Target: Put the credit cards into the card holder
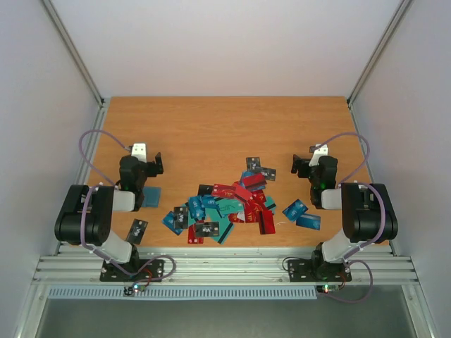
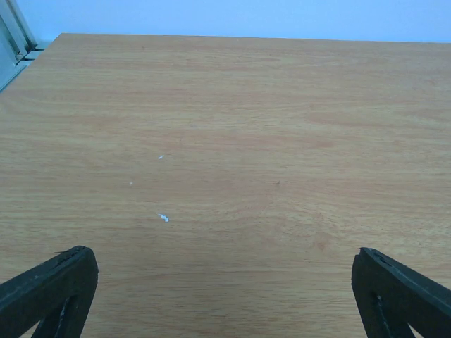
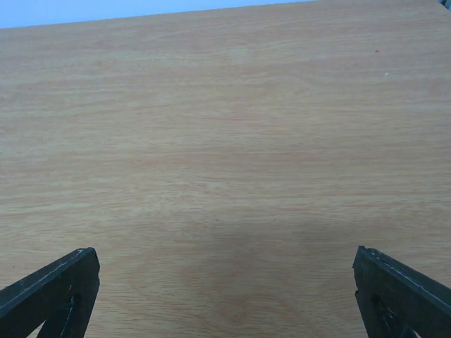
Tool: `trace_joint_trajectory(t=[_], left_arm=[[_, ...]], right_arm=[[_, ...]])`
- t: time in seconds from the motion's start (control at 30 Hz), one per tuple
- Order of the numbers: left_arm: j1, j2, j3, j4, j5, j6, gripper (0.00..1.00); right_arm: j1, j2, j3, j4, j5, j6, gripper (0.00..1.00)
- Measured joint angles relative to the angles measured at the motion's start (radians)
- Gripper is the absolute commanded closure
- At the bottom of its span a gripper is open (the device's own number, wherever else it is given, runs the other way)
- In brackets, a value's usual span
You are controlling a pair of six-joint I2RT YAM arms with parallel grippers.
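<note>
The left gripper [image 2: 222, 255] and right gripper [image 3: 224, 253] are being held wide open, gripping nothing. The credit cards [image 1: 232, 204] are lying heaped at lower centre, the card holder [image 1: 151, 195] at lower left. A loose edge card is best being targeted first.

L end effector [image 2: 222, 257] spread wide over wood table [image 2: 282, 120] w/ few white specks [image 2: 163, 217].

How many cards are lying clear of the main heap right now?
3: a black card by the left arm's base, and two blue cards side by side right of the heap, near the right arm. Others may be hidden in the overlapping heap.
</note>
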Motion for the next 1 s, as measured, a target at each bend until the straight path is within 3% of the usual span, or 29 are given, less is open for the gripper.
trace_joint_trajectory(t=[0.47, 0.67, 0.83, 1.0], left_arm=[[0.002, -0.006, 0.005, -0.021, 0.003, 0.000, 0.01], [0.002, -0.132, 0.020, -0.125, -0.004, 0.000, 0.01], [0.002, -0.263, 0.101, -0.253, -0.031, -0.003, 0.01], [0.002, -0.343, 0.272, -0.491, -0.082, -0.042, 0.01]], right_arm=[[0.000, 0.000, 0.000, 0.003, 0.000, -0.001, 0.01], [0.001, -0.106, -0.004, -0.043, 0.003, -0.003, 0.02], [0.005, -0.269, 0.060, -0.230, 0.042, 0.008, 0.02], [0.006, -0.357, 0.263, -0.503, 0.101, 0.068, 0.01]])
